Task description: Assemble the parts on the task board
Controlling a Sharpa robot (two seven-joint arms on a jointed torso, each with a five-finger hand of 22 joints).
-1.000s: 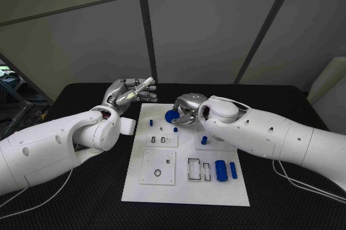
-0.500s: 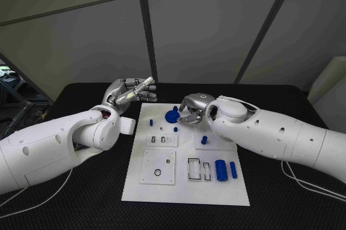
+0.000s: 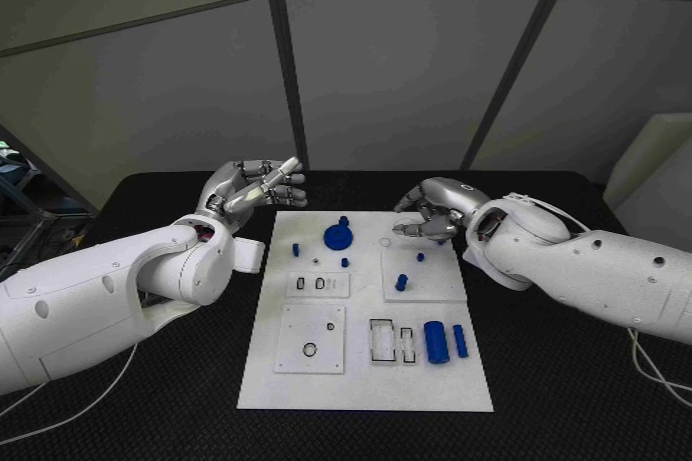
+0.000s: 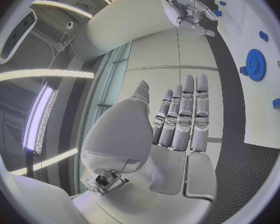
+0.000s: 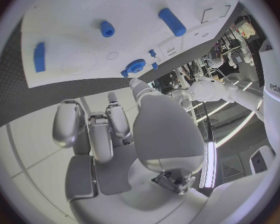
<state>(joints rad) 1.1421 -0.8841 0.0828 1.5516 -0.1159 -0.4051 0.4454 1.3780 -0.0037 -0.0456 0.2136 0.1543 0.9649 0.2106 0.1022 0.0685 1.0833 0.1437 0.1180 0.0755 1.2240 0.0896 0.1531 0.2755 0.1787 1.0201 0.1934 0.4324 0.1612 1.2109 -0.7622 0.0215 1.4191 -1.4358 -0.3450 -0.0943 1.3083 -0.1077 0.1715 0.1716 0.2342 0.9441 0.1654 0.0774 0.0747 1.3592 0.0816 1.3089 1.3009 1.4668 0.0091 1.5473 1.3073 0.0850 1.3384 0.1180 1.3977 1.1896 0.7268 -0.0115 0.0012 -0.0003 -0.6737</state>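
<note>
The white task board [image 3: 368,391] lies mid-table. A blue gear [image 3: 338,236] rests on its far part, with small blue pegs [image 3: 401,281] around it. A thick blue cylinder [image 3: 434,341] and a thinner one [image 3: 459,341] lie at the near right. My right hand [image 3: 433,209] hovers above the board's far right corner, apart from the gear, fingers loosely curled with nothing in them. The right wrist view shows that hand [image 5: 115,134] empty, off to the side of the gear [image 5: 135,66] and cylinder [image 5: 172,21]. My left hand [image 3: 257,186] is raised off the board's far left corner, its straight fingers [image 4: 190,109] holding nothing.
Square white plates with slots and holes [image 3: 313,336] sit on the board's near left, and a framed slot [image 3: 387,339] lies beside the cylinders. Black table [image 3: 577,381] surrounds the board on all sides. Grey wall panels stand behind.
My right hand has left the blue gear and moved right, off toward the board's far right corner. The gear stays on the board. The left hand has kept its place.
</note>
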